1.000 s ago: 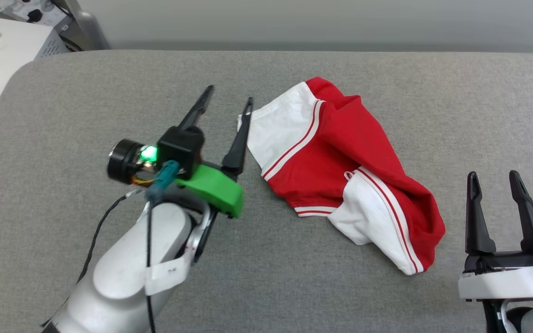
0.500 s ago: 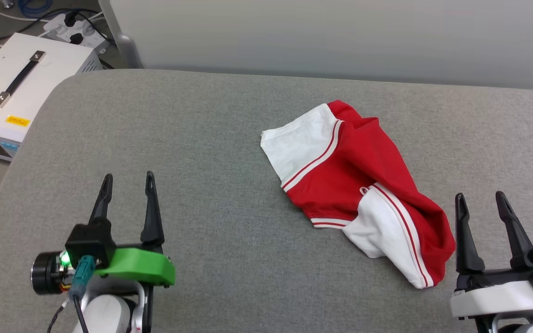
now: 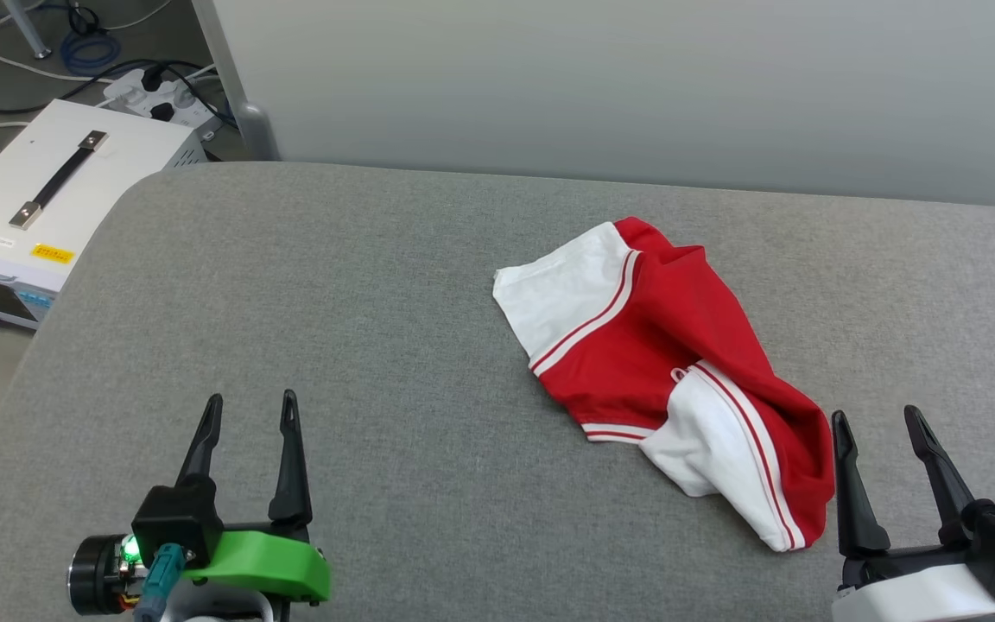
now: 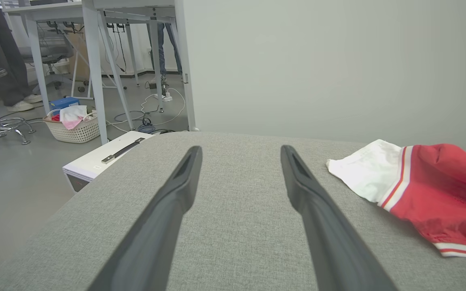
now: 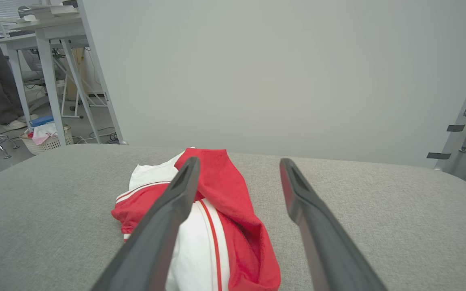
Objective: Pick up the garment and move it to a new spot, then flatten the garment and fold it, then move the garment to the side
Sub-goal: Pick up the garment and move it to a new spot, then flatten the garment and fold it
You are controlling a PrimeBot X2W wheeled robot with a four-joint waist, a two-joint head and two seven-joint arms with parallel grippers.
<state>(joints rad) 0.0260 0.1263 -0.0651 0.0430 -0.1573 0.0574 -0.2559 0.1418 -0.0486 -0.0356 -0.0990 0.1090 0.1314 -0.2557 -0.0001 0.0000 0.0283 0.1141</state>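
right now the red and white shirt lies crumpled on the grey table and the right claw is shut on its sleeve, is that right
Not quite. The shirt lies crumpled on the grey table, but the right claw is open and holds nothing, beside the shirt's near end. The head view shows it.

Grey fabric table (image 3: 377,285) before pale wall (image 3: 592,86), white case (image 3: 40,199) alongside.

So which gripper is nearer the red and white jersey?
Right. The right gripper sits just beside the red and white jersey; the left gripper is far to its left.
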